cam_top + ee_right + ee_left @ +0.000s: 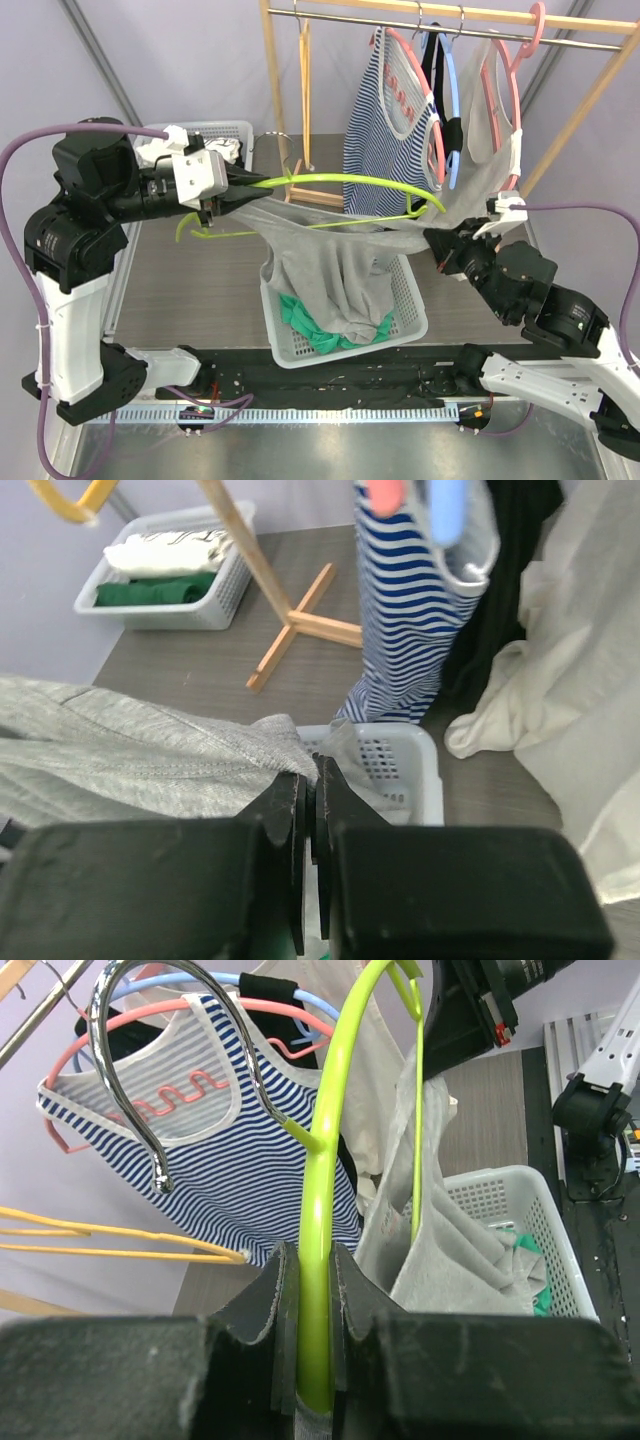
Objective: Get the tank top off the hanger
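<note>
A lime-green hanger (pixel 340 181) is clamped between the nearly closed jaws of the left gripper (pixel 238 187). A grey tank top (pixel 320 250), draped from it above a white basket (pixel 416 305), is pinched at one edge by the fully closed right gripper (pixel 434 241)

The left arm (pixel 70 260) stands upright from its base on the left side. Its upper part bends over to the right, so the wrist lies about level. The left gripper (pixel 236 190) points to the right, and its two jaws are closed tight on the thin green hanger (pixel 322 1210), which passes between them. The right arm (pixel 560 320) lies low on the right side and reaches up and to the left. The right gripper (pixel 438 243) points to the left, with its jaws pressed fully together on a fold of the grey tank top (pixel 150 760). The two grippers are well apart and face each other.
</note>
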Motion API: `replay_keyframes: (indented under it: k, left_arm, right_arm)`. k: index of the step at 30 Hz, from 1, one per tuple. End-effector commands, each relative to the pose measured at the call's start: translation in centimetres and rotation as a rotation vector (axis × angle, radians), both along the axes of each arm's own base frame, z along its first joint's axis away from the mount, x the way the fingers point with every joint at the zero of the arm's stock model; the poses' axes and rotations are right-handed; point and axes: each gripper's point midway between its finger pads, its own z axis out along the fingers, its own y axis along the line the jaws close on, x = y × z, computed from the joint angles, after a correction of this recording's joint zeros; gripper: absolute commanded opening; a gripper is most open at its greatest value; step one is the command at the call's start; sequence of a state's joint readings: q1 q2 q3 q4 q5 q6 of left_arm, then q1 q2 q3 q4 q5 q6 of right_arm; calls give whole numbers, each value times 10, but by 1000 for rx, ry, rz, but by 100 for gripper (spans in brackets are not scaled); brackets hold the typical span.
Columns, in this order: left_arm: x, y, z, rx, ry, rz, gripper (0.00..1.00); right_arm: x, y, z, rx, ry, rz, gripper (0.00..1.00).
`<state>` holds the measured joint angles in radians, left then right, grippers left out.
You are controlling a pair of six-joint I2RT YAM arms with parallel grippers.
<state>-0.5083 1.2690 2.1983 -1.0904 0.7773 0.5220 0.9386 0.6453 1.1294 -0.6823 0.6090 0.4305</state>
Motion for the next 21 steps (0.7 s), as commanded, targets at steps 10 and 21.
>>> replay_keyframes:
  k: [10, 21]
  left_arm:
    - [31, -18, -14, 14, 8, -6, 0]
    - [29, -40, -28, 80, 15, -95, 0]
  right_arm:
    - [-58, 25, 77, -41, -146, 436, 61]
    - [-81, 25, 133, -106, -304, 581, 64]
